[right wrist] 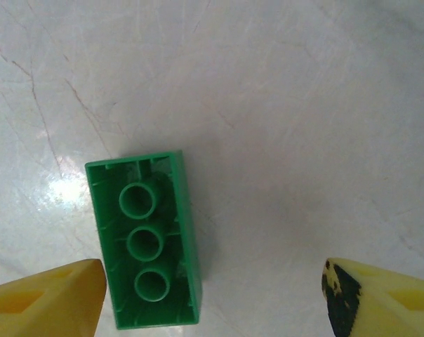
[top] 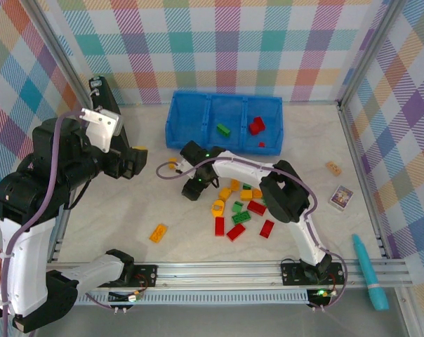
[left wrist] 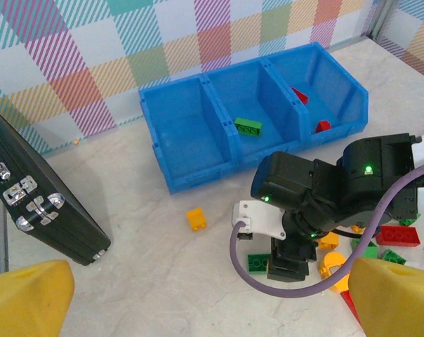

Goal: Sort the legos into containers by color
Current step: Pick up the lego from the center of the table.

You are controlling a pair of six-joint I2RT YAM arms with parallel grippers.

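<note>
Green lego (right wrist: 145, 242) below right hand (right wrist: 212, 289) (fingers spread)

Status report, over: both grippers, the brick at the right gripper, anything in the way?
Left gripper open, empty. Right gripper open astride green brick, which lies upside down on table. Path to blue bin looks free.

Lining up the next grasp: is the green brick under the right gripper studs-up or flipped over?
Flipped over: the green brick lies with its hollow underside and three round tubes facing the right wrist camera.

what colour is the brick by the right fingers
The brick is green, clearest in the right wrist view.
</note>
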